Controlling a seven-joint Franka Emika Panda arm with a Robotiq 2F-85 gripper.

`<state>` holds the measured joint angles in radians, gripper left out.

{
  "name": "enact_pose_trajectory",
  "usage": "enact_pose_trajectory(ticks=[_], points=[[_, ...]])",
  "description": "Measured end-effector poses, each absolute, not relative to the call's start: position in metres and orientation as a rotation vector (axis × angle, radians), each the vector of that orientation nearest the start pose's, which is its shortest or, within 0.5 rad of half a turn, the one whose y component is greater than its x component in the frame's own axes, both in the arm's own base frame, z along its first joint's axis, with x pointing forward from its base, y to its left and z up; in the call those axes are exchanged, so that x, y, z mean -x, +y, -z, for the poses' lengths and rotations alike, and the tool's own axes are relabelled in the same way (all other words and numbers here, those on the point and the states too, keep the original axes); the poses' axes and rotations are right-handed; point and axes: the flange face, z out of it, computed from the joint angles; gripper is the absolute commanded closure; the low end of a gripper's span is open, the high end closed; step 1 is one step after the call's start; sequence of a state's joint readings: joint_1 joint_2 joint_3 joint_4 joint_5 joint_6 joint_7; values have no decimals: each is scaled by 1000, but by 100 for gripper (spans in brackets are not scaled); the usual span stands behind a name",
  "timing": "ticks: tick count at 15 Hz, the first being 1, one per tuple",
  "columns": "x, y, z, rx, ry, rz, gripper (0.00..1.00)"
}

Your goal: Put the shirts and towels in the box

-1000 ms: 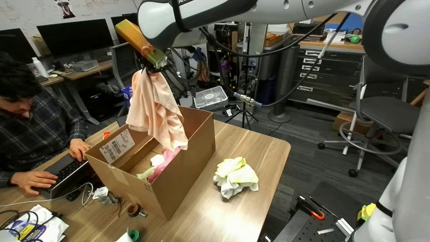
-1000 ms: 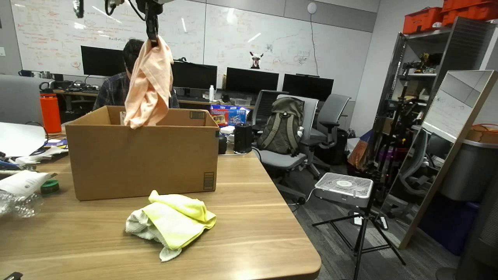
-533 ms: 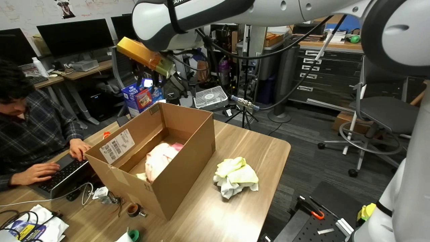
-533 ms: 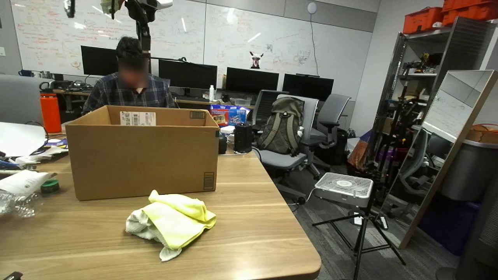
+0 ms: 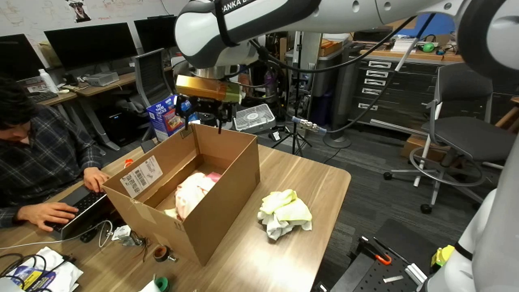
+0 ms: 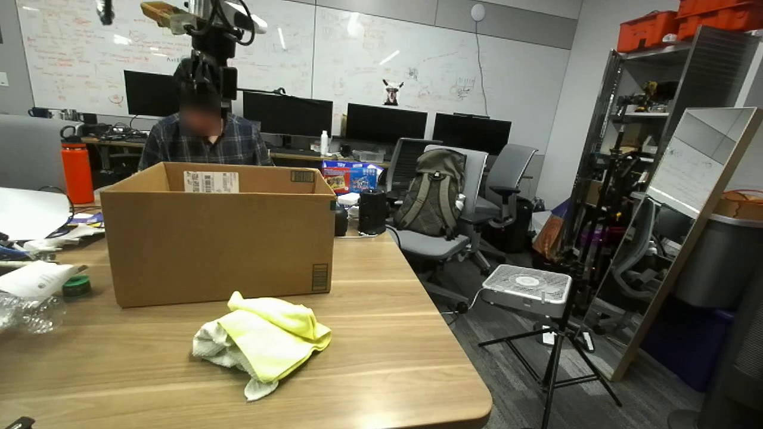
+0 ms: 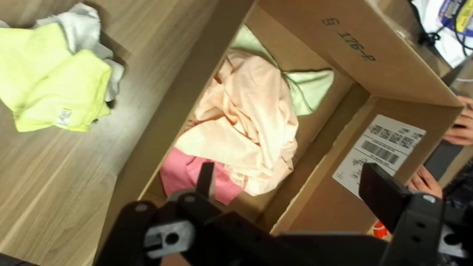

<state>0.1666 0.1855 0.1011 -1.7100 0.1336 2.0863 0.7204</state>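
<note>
Two black fingers of the gripper (image 5: pixel 203 128) are spread wide apart with just air between them, and they point straight down above the box (image 6: pixel 220 250). Biggest is the wooden table (image 6: pixel 387 357), which is under the box. Next comes the long white and black arm (image 5: pixel 259 24). It is up high, well above the box, and slopes a little way down to a round end. There it is bent, so the gripper hangs below it, over the box. The brown box stands flat on the table with its top uncovered. Low inside the box lies a peach cloth (image 7: pixel 255 118), all crumpled up. Outside the box, near a long side but apart from it, a yellow cloth (image 6: pixel 274 339) lies in a heap on top of a gray-white cloth (image 6: pixel 211 348). Small bits of a pink cloth (image 7: pixel 177 170) and a pale green cloth (image 7: pixel 310 88) poke out from under the peach cloth, in the box too. Smallest is a white label (image 7: pixel 380 151), stuck on the inside of a long wall of the box.
</note>
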Motion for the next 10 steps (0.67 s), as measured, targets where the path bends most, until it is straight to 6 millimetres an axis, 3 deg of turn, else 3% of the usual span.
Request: enact_pose_trajectory(ticks=[10], points=[[-545, 102, -428, 3035, 430, -117, 0]])
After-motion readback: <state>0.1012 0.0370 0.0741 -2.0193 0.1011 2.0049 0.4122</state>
